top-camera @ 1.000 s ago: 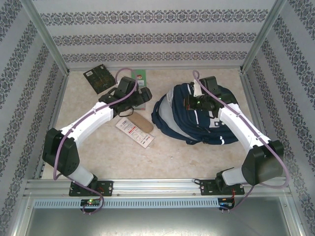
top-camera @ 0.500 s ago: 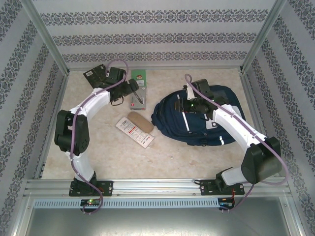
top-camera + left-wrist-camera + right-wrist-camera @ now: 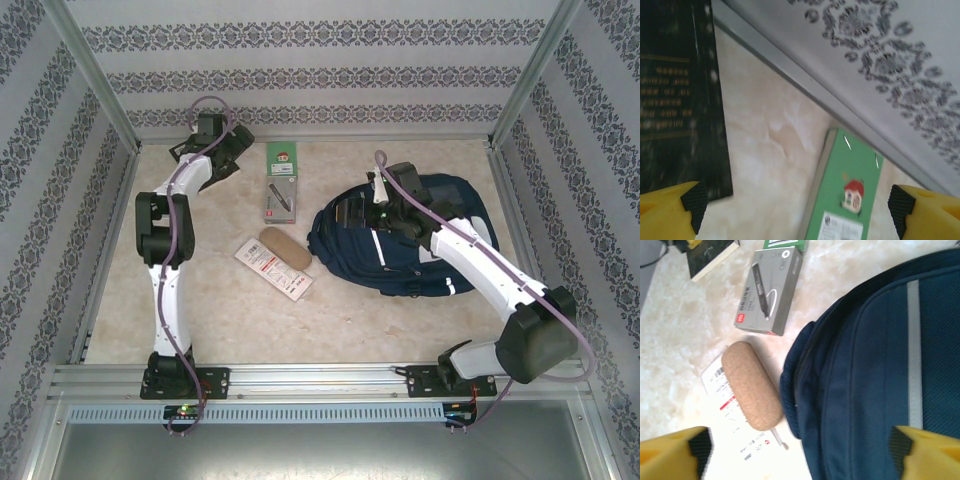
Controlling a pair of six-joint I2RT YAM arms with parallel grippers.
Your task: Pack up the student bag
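The student bag point(image 3: 415, 245), navy with white stripes, lies at the right of the table; in the right wrist view the student bag point(image 3: 875, 375) shows a zip along its left edge. My right gripper point(image 3: 352, 213) hovers open over that left edge, and between the fingers of my right gripper point(image 3: 800, 457) there is nothing. My left gripper point(image 3: 226, 155) is open at the back left corner; the left gripper point(image 3: 796, 212) hangs above bare table between a dark book point(image 3: 675, 100) and a green booklet point(image 3: 850, 190).
A grey pen box point(image 3: 281, 197) lies below the green booklet point(image 3: 283, 157). A tan case point(image 3: 284, 247) rests on a white packet point(image 3: 272, 270) just left of the bag. Patterned walls point(image 3: 320, 80) and metal posts close in the table.
My right gripper has opened, let go of the bag and shifted left; the bag now lies flatter. My left arm swung from over the pen box to the back left corner.
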